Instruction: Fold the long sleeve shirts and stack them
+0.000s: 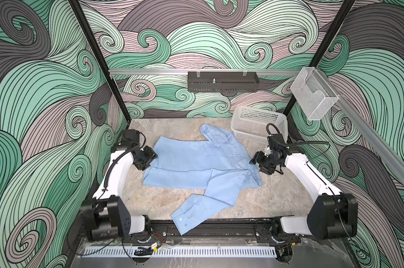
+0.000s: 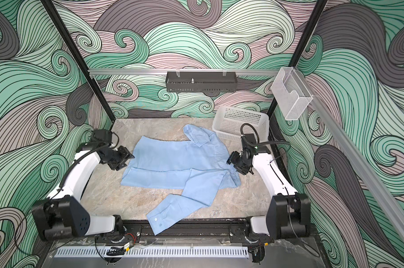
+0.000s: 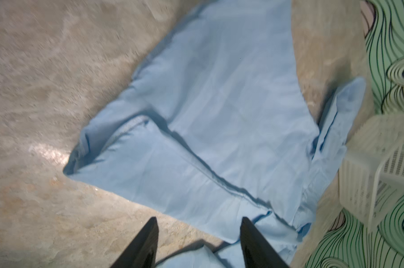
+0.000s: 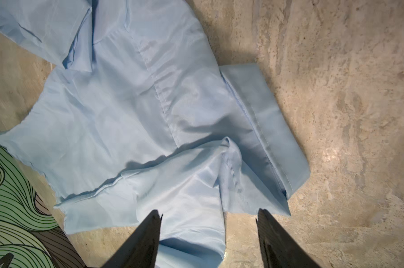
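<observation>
Now left gripper (image 3: 198,223) and right gripper (image 4: 210,214), jaws apart, at opposite shirt (image 1: 196,160) edges.

Our left wrist view is smeared: the basket (image 3: 370,185) is just a pale blur, cut off at the frame edge. The shirt (image 3: 219,116) runs out of frame there, and in our right wrist view too. In both top views we can't tell the jaw gap on the left gripper (image 1: 153,155).
</observation>
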